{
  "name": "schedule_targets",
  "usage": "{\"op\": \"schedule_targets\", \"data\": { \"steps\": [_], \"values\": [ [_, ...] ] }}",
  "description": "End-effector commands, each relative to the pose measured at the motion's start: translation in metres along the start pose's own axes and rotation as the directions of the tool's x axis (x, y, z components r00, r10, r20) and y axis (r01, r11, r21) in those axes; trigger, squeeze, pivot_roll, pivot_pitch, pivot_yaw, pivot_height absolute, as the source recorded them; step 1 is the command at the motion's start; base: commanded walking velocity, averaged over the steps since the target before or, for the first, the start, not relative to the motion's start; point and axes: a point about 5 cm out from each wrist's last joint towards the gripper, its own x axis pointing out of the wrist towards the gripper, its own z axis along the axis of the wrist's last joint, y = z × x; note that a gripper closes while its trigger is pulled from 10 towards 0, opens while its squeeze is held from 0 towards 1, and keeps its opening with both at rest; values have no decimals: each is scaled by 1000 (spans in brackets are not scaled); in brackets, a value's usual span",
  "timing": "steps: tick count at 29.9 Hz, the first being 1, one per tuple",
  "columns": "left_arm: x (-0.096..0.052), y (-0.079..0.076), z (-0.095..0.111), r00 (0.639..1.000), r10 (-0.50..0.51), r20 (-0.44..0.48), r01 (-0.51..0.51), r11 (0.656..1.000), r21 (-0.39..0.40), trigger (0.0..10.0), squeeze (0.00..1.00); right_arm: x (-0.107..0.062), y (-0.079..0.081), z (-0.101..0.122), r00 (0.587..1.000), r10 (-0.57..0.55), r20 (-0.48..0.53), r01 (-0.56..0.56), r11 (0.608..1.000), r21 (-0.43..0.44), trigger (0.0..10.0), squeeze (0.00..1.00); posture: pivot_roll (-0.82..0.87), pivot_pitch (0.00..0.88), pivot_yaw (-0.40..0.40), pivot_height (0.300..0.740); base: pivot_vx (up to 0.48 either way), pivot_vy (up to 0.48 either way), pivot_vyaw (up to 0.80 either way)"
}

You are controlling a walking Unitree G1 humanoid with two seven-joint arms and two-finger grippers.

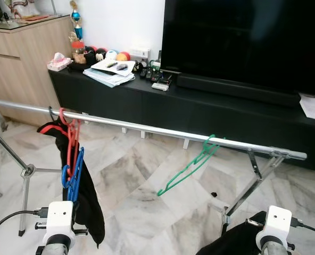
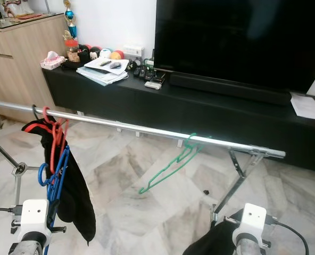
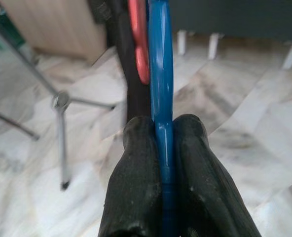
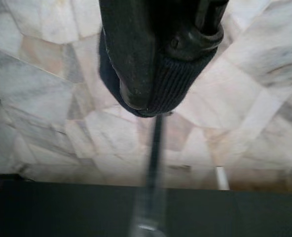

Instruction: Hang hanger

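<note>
- Blue hanger (image 1: 75,172), lower left of the head views, is pinched in the left gripper (image 3: 163,143) beside the red hanger (image 1: 71,139).
- Right gripper (image 4: 151,94) clamps dark cloth (image 4: 165,89).
- Risk: the hook misses the rail (image 1: 147,127) or snags the red hanger.

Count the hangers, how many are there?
At least 4: green hanger on the rail's right part; red hanger at its left; dark hanger beside the red one, holding the black garment; blue hanger in the left gripper. Others may hide behind the black garment.

Home living room: television (image 1: 242,37), marble floor (image 1: 141,175)
</note>
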Motion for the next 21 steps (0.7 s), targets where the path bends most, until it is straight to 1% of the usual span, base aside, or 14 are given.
{"op": "schedule_targets", "data": {
  "steps": [1, 21],
  "values": [
    [0, 4, 2, 1000, 11, 7, -11, 1000, -10, 10000, 0, 3, 0, 8, 1000, -6, 28, 6, 1000, 11, 10000, 0, 107, 0, -31, 740, 0, 255, 0],
    [-2, 4, 5, 1000, -10, 22, 10, 1000, -19, 10000, 0, 3, -1, 8, 999, -23, 26, 23, 1000, 20, 10000, 0, 110, 0, -31, 740, 0, 253, 0]
  ]
}}
